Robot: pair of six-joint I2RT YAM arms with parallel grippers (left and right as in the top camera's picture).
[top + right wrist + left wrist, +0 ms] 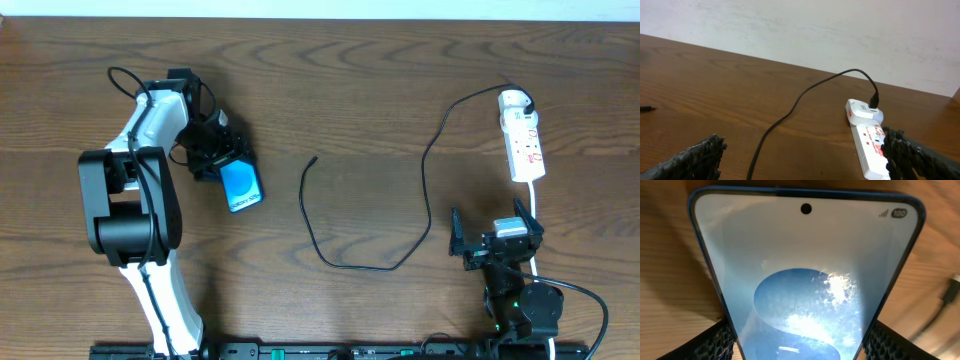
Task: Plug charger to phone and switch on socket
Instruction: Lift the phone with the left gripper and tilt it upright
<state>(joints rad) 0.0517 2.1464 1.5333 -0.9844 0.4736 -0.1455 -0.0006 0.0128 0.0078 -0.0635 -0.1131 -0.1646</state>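
**Left arm's got the phone, cable end lying loose on the table**

Overhead view: the left gripper (pixel 230 168) is clamped on the phone (pixel 241 186), in the left half of the table (pixel 380 80). The phone sticks out past the fingers with its blue screen facing up, turned at an angle to the table edges. The left wrist view backs this up. The phone (pixel 805 270) fills nearly the whole picture, and a black padded finger (pixel 720 342) presses on each long edge near the bottom. You can see the lighter screen with a blue circle, the camera hole at the top and a little "100" in the corner. I can't tell whether the phone is resting on the wood or held just off it.

The charger (pixel 428 205) starts at the rounded far end of the socket (pixel 523 135), on the right side, and swings down in a big loop toward the middle. Its small plug (pixel 315 158) lies bare on the table, well apart from the phone – nothing touching it.

The right gripper (pixel 494 232) sits near the front edge, just below the socket, with its jaws spread wide and nothing in them. The socket's white cord (pixel 534 195) runs down beside it. In the right wrist view the socket (pixel 867 145) shows red markings, with the charger (pixel 790 112) plugged into its end. Whether the switch is on – can't tell.
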